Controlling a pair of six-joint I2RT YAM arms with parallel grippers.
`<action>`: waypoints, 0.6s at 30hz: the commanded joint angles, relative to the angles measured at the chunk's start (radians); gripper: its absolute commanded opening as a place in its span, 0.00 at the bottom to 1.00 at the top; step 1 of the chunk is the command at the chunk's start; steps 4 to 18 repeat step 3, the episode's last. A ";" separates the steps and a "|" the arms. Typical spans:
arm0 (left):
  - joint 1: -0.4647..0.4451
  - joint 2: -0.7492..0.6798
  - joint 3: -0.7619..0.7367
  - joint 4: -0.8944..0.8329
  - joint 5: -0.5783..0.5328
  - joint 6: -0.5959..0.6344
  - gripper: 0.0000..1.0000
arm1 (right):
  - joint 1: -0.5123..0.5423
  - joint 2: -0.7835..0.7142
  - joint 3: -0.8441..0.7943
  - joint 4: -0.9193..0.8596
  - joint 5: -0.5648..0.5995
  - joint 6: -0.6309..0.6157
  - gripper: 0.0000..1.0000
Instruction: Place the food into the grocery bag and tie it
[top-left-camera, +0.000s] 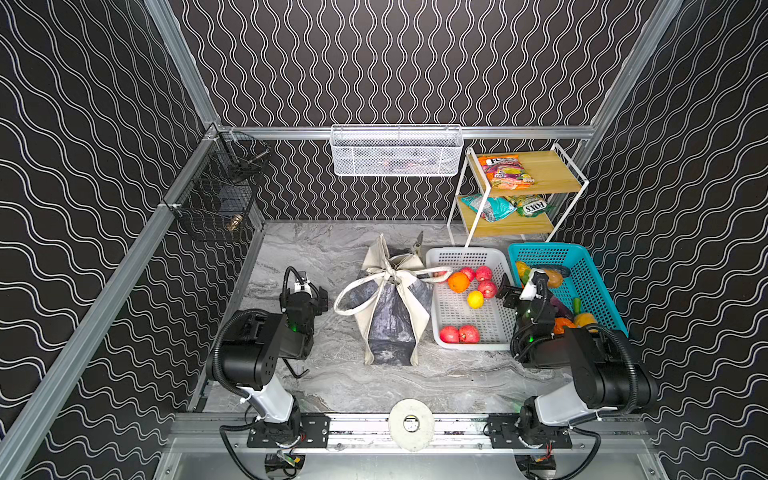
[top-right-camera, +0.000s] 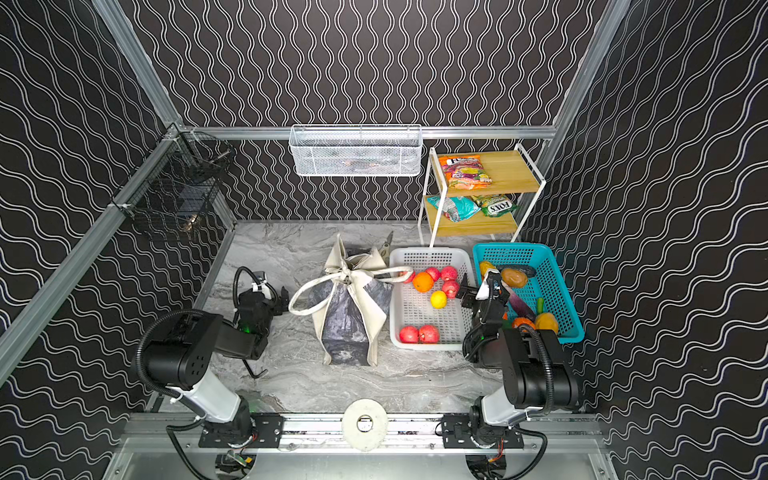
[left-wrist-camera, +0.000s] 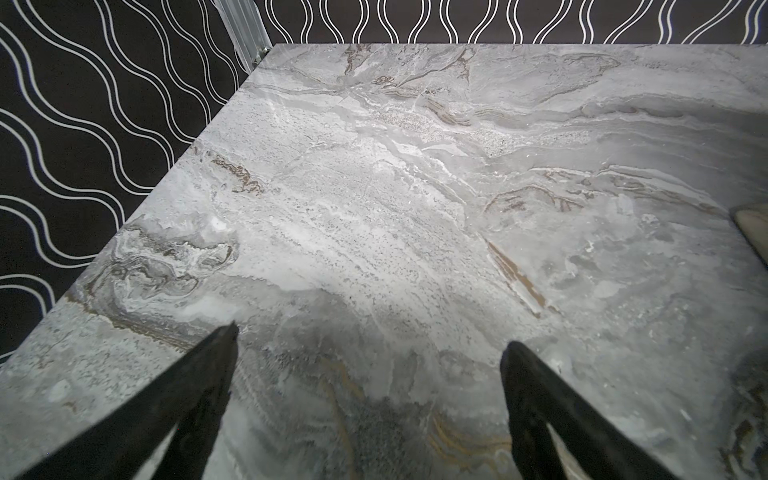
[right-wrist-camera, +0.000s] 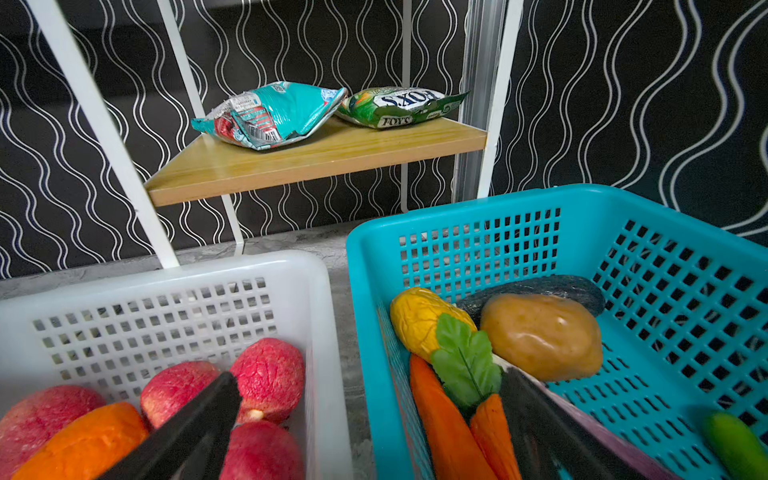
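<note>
Cream grocery bag (top-left-camera: 395, 316) stands mid-table, handles knotted on top; L gripper (left-wrist-camera: 368, 336) hangs beside it over bare marble table (left-wrist-camera: 374, 187), jaws wide apart, nothing held; R gripper (right-wrist-camera: 372, 376), likewise wide & empty, hovers above the gap btwn white basket (right-wrist-camera: 166, 274) w/ apples (right-wrist-camera: 268, 374) & teal basket (right-wrist-camera: 457, 208); snack packets (right-wrist-camera: 270, 114) lie on shelf (right-wrist-camera: 332, 158).

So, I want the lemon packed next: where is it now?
In both top views the lemon lies in the white basket, right of the bag, close below the orange and a red apple.
</note>
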 joint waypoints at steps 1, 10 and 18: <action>-0.001 -0.001 -0.001 0.044 0.004 0.025 0.98 | 0.000 0.006 -0.001 -0.088 0.006 0.011 0.99; -0.001 -0.001 -0.001 0.045 0.005 0.025 0.98 | 0.000 0.005 -0.002 -0.087 0.006 0.011 0.99; -0.001 -0.001 -0.001 0.045 0.005 0.025 0.98 | 0.000 0.005 -0.002 -0.087 0.006 0.011 0.99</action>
